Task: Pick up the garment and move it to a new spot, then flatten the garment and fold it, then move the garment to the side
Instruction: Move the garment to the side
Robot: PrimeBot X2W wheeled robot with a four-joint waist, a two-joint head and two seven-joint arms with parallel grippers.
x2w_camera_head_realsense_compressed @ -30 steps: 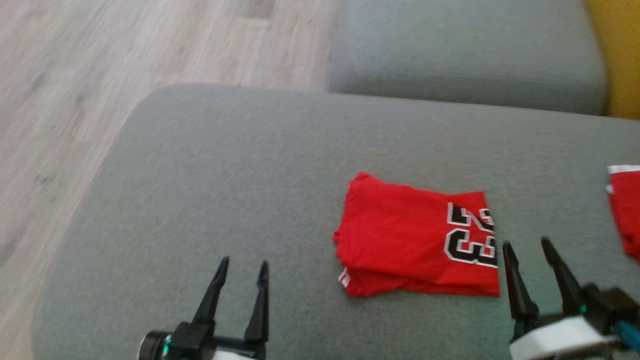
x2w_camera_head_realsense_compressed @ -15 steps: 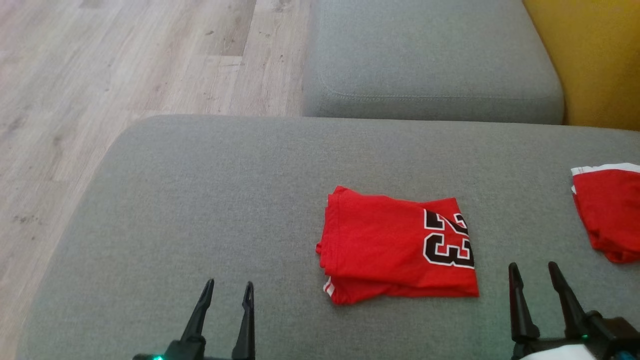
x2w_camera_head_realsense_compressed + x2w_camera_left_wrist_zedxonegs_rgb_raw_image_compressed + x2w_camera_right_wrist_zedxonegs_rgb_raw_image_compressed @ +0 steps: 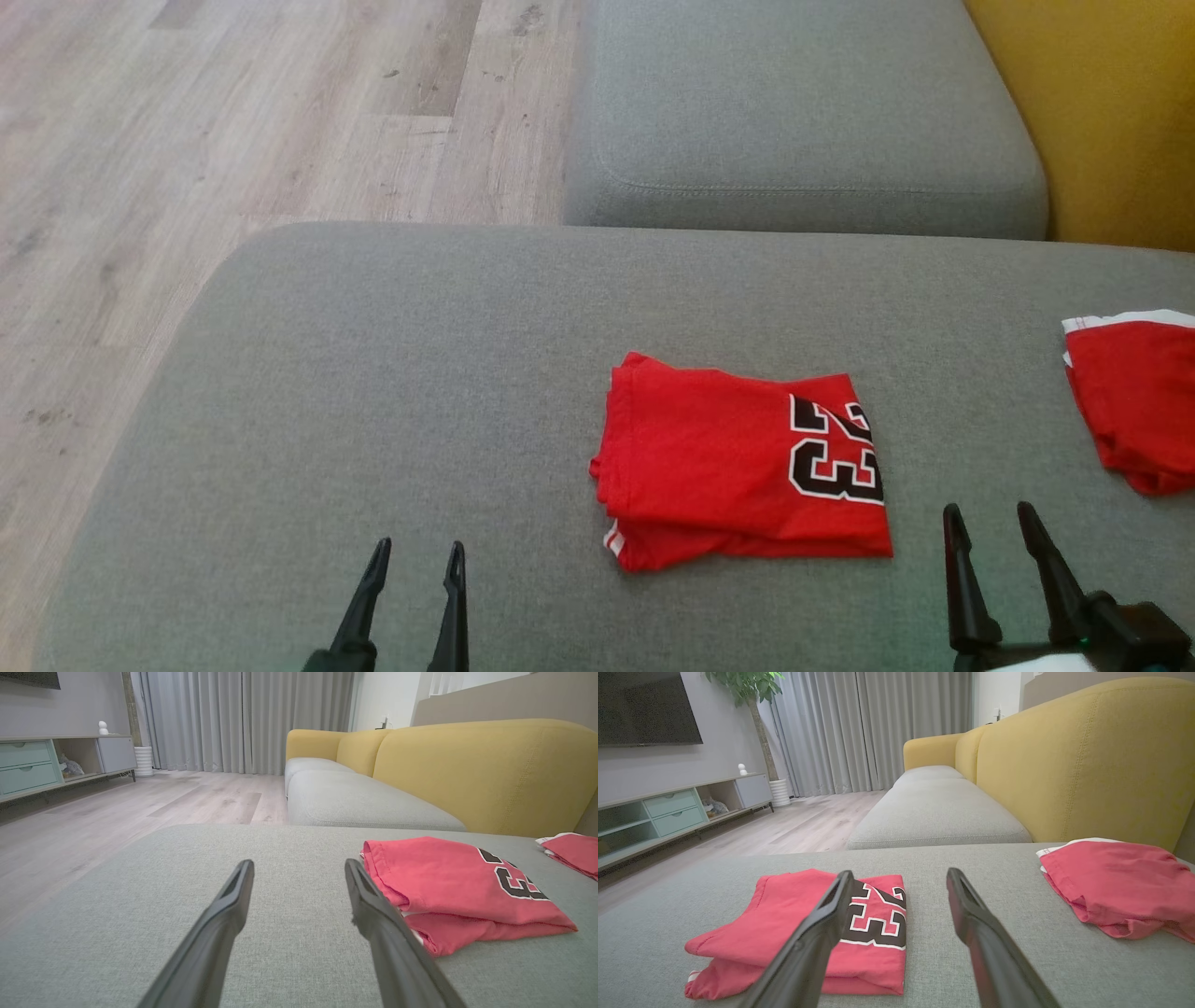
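Note:
The garment (image 3: 738, 467) is a red jersey with a black-and-white "23", folded into a neat rectangle on the grey cushion (image 3: 373, 392). It also lies at the right in the left wrist view (image 3: 458, 882) and at the lower left in the right wrist view (image 3: 794, 919). My left gripper (image 3: 416, 555) hovers open near the cushion's front edge, left of the garment, with nothing between its fingers (image 3: 233, 896). Just off the garment's lower right corner, my right gripper (image 3: 988, 518) stands open and empty, its fingers (image 3: 966, 905) over bare cushion.
A second red garment (image 3: 1134, 401) with white trim lies at the cushion's right edge, also in the right wrist view (image 3: 1120, 882). Another grey seat cushion (image 3: 794, 112) lies beyond, with the yellow sofa back (image 3: 1111, 112) at right. Wooden floor (image 3: 187, 140) spreads to the left.
The camera has shifted, so the whole scene sits differently. Both grippers show lower in the head view than before, drawn back from the folded garment, which lies as it did.

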